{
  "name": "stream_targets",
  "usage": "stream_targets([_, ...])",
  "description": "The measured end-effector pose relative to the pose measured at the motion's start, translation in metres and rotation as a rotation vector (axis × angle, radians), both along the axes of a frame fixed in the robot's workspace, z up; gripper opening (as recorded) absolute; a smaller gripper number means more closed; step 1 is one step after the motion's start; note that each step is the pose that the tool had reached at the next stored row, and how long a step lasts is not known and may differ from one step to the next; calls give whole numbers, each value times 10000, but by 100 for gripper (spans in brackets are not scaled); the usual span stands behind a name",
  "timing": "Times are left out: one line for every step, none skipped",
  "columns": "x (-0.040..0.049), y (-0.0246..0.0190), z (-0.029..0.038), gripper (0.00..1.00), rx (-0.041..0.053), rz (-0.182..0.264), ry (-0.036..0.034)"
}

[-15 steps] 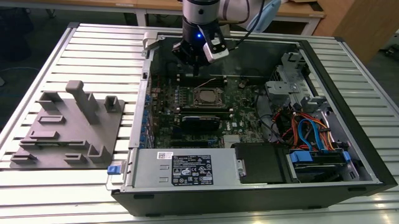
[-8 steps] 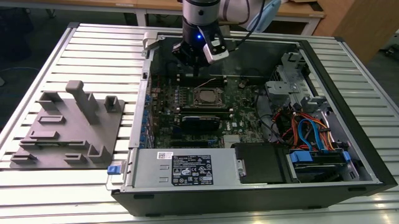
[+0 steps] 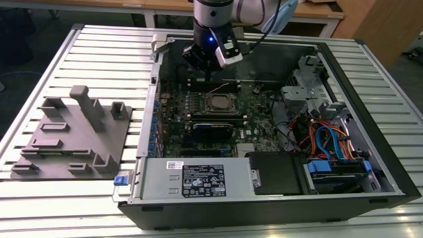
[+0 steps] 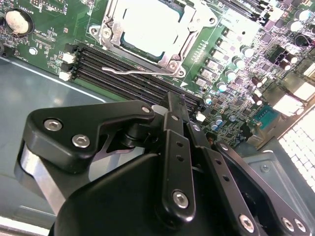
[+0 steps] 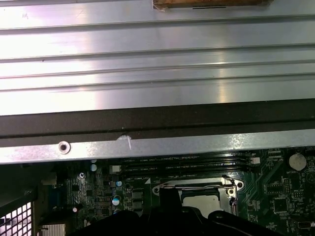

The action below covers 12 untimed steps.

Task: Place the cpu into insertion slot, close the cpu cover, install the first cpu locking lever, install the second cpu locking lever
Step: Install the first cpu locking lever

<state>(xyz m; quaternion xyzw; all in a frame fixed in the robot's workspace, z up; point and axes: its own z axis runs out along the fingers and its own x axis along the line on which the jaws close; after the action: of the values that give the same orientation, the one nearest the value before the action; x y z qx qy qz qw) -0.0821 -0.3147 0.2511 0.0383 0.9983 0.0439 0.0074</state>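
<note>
CPU (image 4: 150,24) sits in the socket (image 4: 147,55) with the cover (image 4: 194,27) down over it, so I'd call the first two steps done. Gripper (image 4: 173,99) hovers over the memory slots (image 4: 88,58) just beside the socket, fingers pinched together on nothing. One lever (image 4: 133,72) lies along the socket edge; I can't tell if either lever is hooked.

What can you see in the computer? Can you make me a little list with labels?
cpu: silvery top up, flat on the board
cover: down around the cpu
lever: thin wire lying beside the cover
arm: above the board, close to the cpu
case: open, on a slatted table
grey tray: at the exterior view's left of the case
</note>
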Motion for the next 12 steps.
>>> stream_targets([0,0,0,10,0,0,0])
stream_targets([0,0,0,10,0,-1,0])
stream_targets([0,0,0,10,0,-1,0])
stream_targets([0,0,0,10,0,-1,0])
stream_targets([0,0,0,10,0,-2,0])
stream_targets([0,0,0,10,1,-2,-1])
stream_targets([0,0,0,10,2,-3,0])
stream_targets([-1,-4,0,10,22,-3,0])
stream_targets([0,-7,0,10,57,-2,0])
stream_targets([6,-14,-1,10,94,-4,-1])
stream_targets([11,-20,-2,10,116,-16,0])
stream_targets([15,-23,-4,10,122,-42,-1])
